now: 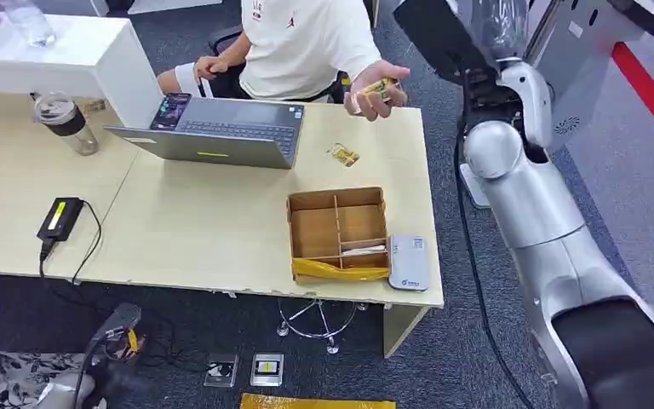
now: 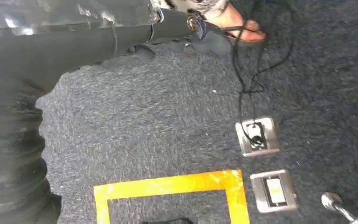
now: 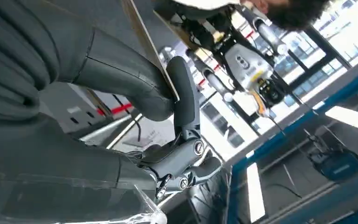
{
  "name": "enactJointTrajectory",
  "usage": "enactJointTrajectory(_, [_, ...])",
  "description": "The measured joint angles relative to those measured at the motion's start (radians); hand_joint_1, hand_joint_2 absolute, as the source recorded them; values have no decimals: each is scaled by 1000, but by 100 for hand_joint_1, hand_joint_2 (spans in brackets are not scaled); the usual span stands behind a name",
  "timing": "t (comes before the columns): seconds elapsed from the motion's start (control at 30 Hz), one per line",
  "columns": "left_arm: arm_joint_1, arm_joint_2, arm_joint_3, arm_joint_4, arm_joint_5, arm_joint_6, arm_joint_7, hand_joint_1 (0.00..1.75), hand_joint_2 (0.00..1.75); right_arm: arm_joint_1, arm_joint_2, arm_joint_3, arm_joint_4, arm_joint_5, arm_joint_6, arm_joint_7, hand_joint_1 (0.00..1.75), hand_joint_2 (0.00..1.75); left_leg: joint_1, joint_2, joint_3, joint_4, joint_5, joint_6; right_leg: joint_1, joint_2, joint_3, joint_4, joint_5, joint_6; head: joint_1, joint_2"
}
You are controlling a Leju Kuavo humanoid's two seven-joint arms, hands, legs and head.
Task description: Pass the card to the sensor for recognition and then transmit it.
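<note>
Now the right robot hand (image 3: 177, 100) pinches the card (image 3: 149, 49) edge-on between thumb and finger, raised beside the tabletop (image 1: 221, 230). A person's hand (image 1: 375, 85) waits, palm up. Left robot hand's state: can't tell.

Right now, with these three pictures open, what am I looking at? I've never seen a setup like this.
This is a humanoid robot. The wide picture looks down from its head. Its silver right arm reaches past a beige table holding a grey laptop, a divided cardboard box and a small white device, likely the sensor. The other two pictures come from wrist cameras. The right hand pinches a thin flat card, and the left hand hangs over dark carpet.
</note>
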Motion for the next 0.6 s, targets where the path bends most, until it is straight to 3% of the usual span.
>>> enactJointTrajectory(0.2, [-16, -13, -3, -3, -5, -5, 3, 0, 175, -65, 16, 2, 110, 33, -9, -2, 175, 175, 0, 0, 0, 0, 0, 0, 0, 0, 0, 0, 0, 0, 0, 0])
enactJointTrajectory(0.47, [-46, -34, -11, -5, 6, -18, 42, 0, 175, -100, 59, 30, 322, 172, 67, 114, 175, 175, 0, 0, 0, 0, 0, 0, 0, -1, 0, 0, 0, 0, 0, 0])
enactJointTrajectory(0.6, [-46, -43, -13, -5, 23, -22, 47, 0, 175, -86, 72, 44, 418, 200, 71, 142, 175, 175, 0, 0, 0, 0, 0, 0, 0, -1, 0, 0, 0, 0, -1, 0])
